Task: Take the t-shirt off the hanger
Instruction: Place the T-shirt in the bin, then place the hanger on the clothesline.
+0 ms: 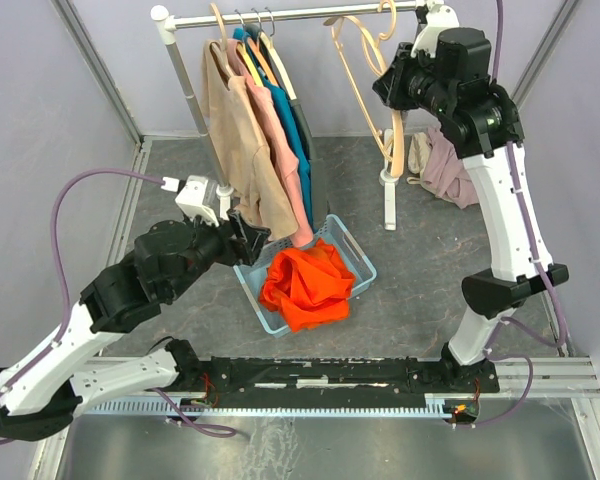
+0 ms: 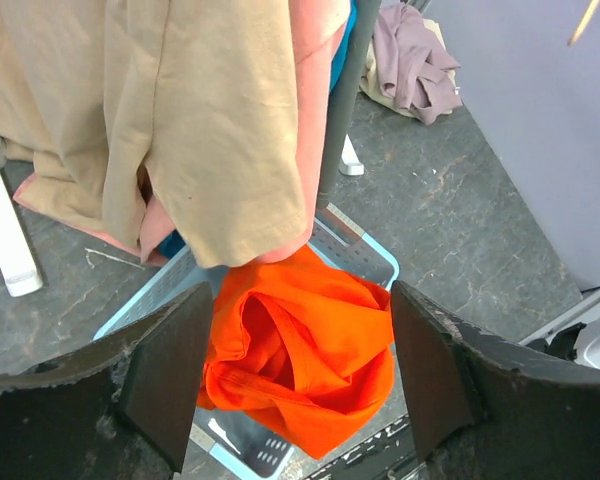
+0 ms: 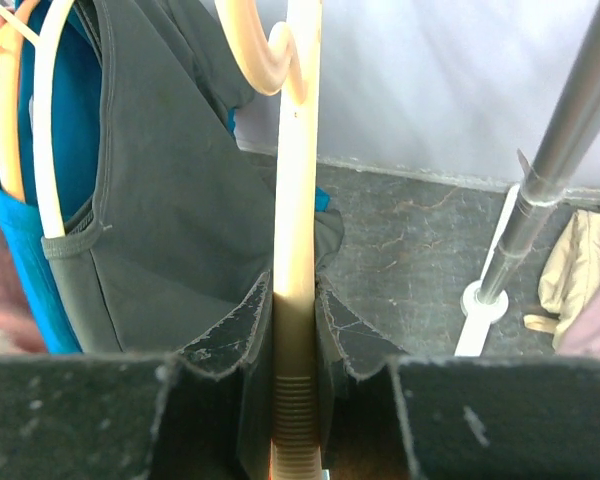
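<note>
Since the orange t-shirt (image 1: 305, 285) lies bunched in the blue basket (image 1: 360, 250) and the right gripper (image 3: 293, 325) pinches a bare cream hanger (image 3: 296, 150), removal looks done. The left gripper (image 2: 300, 345) hangs wide open above the basket, holding nothing.

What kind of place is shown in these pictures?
Probably a robot test cell staged as a laundry corner: bare walls, a rack of shirts, a basket on the floor, and the right arm holding a hanger.

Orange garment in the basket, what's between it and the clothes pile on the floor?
The rack's white leg, standing on grey floor; the top external view shows it.
</note>
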You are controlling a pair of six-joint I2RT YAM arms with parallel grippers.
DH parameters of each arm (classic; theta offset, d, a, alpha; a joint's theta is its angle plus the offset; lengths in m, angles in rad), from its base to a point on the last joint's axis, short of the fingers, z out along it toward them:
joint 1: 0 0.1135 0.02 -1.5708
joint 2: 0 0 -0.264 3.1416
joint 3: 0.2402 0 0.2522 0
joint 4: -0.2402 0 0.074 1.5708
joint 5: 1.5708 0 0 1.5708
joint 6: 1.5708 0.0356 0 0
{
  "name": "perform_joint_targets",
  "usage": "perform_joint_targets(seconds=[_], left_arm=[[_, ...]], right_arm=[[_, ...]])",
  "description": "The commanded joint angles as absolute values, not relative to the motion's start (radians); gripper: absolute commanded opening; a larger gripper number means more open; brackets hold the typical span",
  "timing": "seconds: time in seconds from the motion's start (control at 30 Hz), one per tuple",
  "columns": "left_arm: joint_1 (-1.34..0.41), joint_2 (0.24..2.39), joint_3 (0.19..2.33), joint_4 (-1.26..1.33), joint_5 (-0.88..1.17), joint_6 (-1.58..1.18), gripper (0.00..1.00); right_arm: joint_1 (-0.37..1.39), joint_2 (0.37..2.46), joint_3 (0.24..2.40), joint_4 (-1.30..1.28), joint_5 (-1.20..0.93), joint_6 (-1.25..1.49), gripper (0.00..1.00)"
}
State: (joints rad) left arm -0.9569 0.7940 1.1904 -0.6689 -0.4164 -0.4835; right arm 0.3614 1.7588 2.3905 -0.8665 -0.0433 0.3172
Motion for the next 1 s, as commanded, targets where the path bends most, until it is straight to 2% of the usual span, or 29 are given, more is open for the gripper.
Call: perform_joint_targets(seconds=[0.0,0.17,0.77,0.97], left_arm=[[-0.958,0.834,1.254,-0.567,-0.436,-0.380,0.80],[-0.958,0.850,1.284,-0.486,-0.474,-0.328,0.87],[-0.959,0.928,1.370,-0.356,-0.552,-0.204,0.91],[-0.958,0.951,1.393,-0.290,-0.611,-0.161,0.99]], right_arm=[[0.354,1.788,2.473,-0.765,-0.071,0.322,0.01],[0.348,1.817,2.484,-0.736,-0.069,0.330,0.01],[0.330,1.883,2.508,-0.663,-0.051,0.367,0.01],[0.327,1.861,2.426,-0.667,-0.044,0.380,0.02]])
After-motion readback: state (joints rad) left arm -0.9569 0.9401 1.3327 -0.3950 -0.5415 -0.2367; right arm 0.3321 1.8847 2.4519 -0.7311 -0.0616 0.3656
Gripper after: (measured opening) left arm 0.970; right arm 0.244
